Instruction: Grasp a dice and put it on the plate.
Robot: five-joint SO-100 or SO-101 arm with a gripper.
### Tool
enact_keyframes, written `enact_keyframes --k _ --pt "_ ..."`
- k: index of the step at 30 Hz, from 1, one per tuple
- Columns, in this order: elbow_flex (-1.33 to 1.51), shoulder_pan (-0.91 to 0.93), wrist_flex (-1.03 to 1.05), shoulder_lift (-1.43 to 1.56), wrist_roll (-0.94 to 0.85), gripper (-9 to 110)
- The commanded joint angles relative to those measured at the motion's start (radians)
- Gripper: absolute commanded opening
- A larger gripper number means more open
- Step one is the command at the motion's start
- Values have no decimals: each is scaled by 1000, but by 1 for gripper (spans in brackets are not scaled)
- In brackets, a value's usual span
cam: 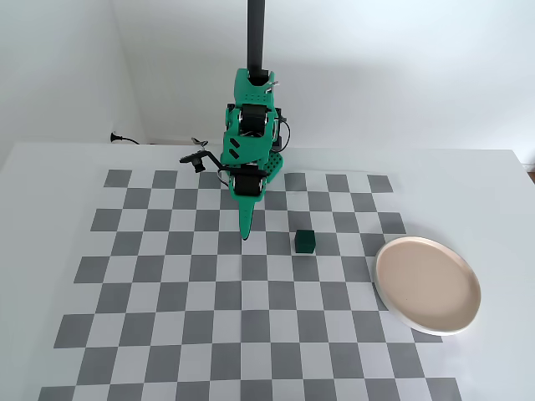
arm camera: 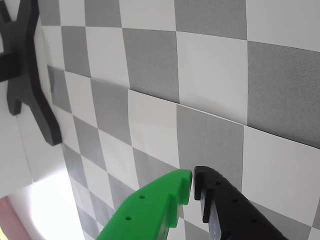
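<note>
The dice is a small dark green cube on the checkerboard, near the middle of the fixed view. It does not show in the wrist view. The plate, beige-pink with a white rim, lies to the right at the board's edge. A bright white rim with a pink patch at the wrist view's lower left is something beyond the board, not the plate. My gripper points down at the board, about one and a half squares left of the dice. In the wrist view the gripper has its green and black fingertips almost touching, with nothing between them.
The green arm stands on its base at the back of the table. A black X-shaped foot stands at the wrist view's upper left. The checkerboard covers most of the white table.
</note>
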Motion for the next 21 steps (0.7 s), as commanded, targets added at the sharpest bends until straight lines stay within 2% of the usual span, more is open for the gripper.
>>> enact_keyframes --k 1,12,16,21 --pt "-15 20 3 14 14 -4" --pt "-15 14 3 14 3 -4" --pt "-15 -15 -3 15 -107 -4" --pt "-15 -86 -58 15 -383 -4"
